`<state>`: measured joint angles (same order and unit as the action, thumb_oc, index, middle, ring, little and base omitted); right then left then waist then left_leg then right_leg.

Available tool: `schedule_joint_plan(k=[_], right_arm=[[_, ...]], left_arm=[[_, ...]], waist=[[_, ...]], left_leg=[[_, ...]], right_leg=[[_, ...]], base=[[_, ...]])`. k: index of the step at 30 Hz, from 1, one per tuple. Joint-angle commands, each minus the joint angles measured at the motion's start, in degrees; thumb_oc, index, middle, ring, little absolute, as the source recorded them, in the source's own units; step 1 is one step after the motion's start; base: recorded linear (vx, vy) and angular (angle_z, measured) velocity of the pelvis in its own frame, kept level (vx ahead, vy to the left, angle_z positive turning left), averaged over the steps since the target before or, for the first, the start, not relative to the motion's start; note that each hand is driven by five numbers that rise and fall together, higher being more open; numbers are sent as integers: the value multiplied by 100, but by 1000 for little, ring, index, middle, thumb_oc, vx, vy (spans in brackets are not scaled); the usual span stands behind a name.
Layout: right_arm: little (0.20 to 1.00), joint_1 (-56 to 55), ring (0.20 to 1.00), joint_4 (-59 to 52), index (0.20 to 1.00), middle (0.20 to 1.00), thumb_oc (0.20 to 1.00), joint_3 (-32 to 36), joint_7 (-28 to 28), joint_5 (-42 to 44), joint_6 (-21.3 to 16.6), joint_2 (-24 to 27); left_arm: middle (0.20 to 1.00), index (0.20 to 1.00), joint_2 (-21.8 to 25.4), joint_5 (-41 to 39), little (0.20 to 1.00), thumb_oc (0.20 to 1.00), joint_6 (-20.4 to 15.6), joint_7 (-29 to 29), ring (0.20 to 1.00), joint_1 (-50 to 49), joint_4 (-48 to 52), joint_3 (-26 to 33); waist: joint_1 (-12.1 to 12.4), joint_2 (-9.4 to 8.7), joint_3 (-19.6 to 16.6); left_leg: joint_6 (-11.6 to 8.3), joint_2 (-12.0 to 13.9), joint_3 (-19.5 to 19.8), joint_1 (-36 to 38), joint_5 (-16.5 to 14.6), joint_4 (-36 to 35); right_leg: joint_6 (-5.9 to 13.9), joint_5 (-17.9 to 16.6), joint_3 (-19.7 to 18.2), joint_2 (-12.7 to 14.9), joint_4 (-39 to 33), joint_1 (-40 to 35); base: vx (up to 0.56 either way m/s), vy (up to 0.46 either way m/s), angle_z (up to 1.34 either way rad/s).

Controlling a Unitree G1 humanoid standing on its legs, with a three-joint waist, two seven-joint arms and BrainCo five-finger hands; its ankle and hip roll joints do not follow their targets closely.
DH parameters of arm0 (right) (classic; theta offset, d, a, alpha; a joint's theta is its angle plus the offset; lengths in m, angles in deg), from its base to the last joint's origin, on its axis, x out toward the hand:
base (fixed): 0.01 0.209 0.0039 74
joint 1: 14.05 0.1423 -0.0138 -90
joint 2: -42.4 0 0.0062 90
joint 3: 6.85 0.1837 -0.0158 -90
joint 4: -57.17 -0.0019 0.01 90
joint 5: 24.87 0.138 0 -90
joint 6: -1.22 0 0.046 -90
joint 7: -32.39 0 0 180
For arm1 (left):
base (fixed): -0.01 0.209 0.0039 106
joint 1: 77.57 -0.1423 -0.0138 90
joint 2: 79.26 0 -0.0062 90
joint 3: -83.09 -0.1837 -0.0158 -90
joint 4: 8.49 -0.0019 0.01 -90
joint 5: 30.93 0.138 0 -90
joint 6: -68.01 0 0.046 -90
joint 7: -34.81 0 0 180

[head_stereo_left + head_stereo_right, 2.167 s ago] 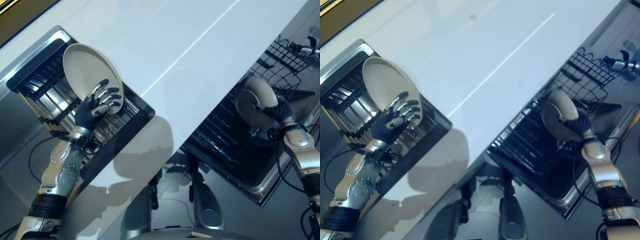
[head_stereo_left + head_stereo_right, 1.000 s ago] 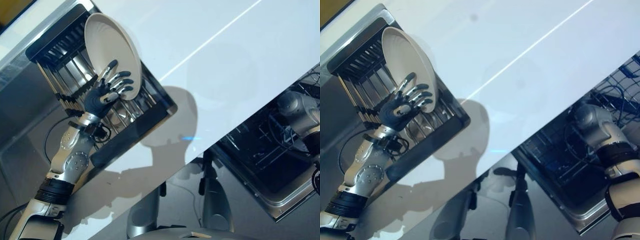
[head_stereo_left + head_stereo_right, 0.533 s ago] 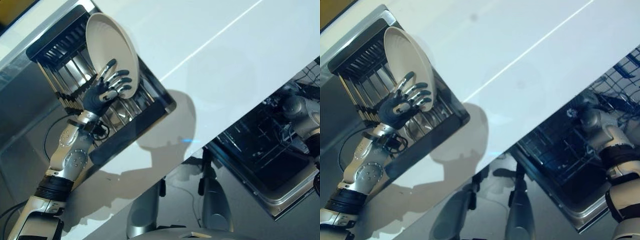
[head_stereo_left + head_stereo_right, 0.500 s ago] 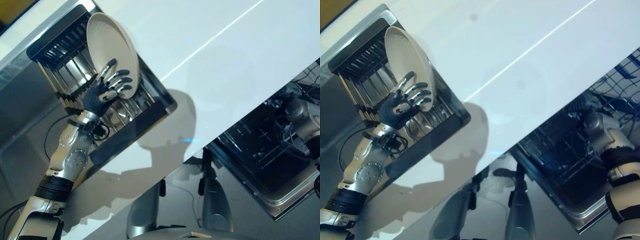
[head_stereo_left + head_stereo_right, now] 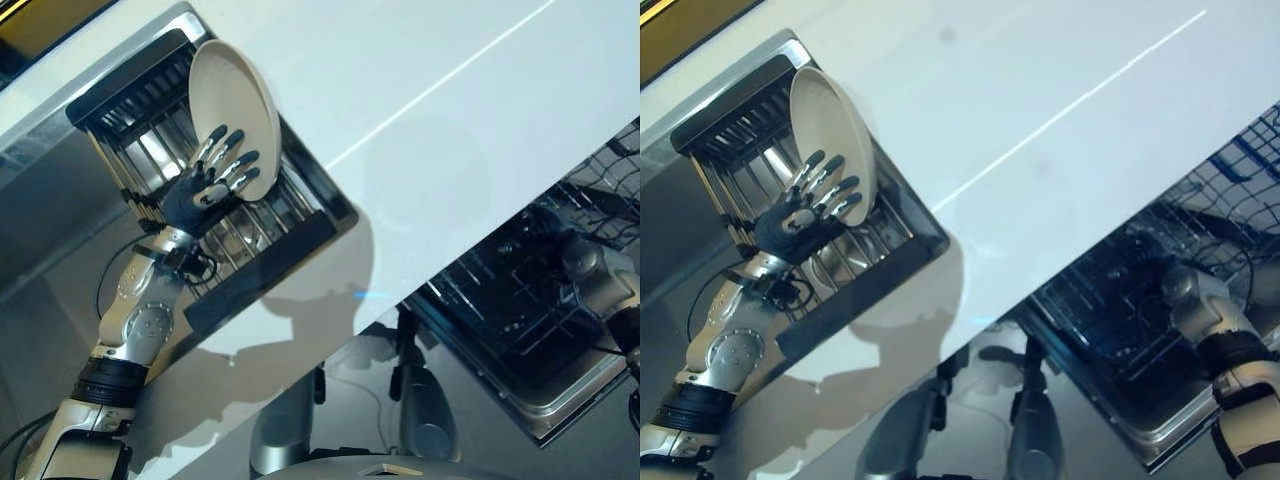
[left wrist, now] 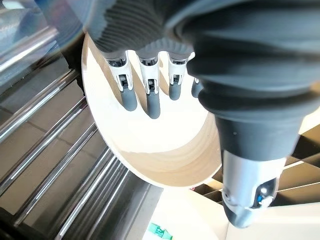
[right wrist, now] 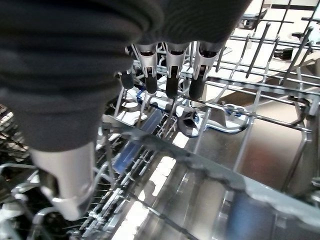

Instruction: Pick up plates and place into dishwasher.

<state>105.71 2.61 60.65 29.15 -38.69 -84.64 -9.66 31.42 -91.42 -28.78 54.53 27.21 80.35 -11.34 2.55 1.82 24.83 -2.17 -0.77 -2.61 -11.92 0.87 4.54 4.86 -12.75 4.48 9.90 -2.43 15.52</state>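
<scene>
A cream plate (image 5: 232,115) stands on edge in the dark dish rack (image 5: 120,95) at the counter's left end. My left hand (image 5: 203,187) is open, its straight fingers (image 6: 150,97) spread against the plate's (image 6: 165,145) face and its thumb reaching past the rim. My right arm (image 5: 1188,290) reaches down into the open dishwasher (image 5: 500,300). My right hand (image 7: 172,72) is open there, its fingers straight above the wire rack (image 7: 240,120) with nothing between them.
The white counter (image 5: 420,90) runs across between the dish rack and the dishwasher. The dish rack's metal bars (image 6: 55,165) lie under the plate. An upper wire basket (image 5: 1250,170) juts out at the far right, above the dishwasher's lower rack.
The camera has shifted. The plate my right hand held 2.2 s ago has left that hand, and the right arm has sunk lower into the dishwasher. My left hand stays at the rack's plate.
</scene>
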Motion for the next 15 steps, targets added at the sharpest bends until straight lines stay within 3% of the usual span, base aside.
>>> schedule_joint_plan(k=[1,8,15], right_arm=[[1000,-175,1000,154,1000,1000,1000,280,102,224,301,264],[1000,-715,1000,-242,1000,1000,1000,631,210,362,318,86],[1000,-1737,1000,-1046,1000,1000,1000,1508,353,327,247,-215]], left_arm=[[1000,1000,-561,-71,1000,1000,-85,119,1000,-317,20,198],[1000,1000,-587,-16,1000,1000,31,197,1000,-461,4,317],[1000,1000,-680,81,1000,1000,314,262,1000,-875,163,583]], waist=[[-14,-116,-144],[-63,-239,-410],[-161,-328,-883]], left_leg=[[222,114,-115,-64,101,-384],[221,153,-137,238,39,-496],[226,201,-151,663,9,-708]], right_leg=[[251,702,-103,-53,529,-77],[252,759,-134,-113,419,-413],[278,842,-225,-191,310,-819]], base=[[0,0,0],[2,-2,-2],[65,6,-5]])
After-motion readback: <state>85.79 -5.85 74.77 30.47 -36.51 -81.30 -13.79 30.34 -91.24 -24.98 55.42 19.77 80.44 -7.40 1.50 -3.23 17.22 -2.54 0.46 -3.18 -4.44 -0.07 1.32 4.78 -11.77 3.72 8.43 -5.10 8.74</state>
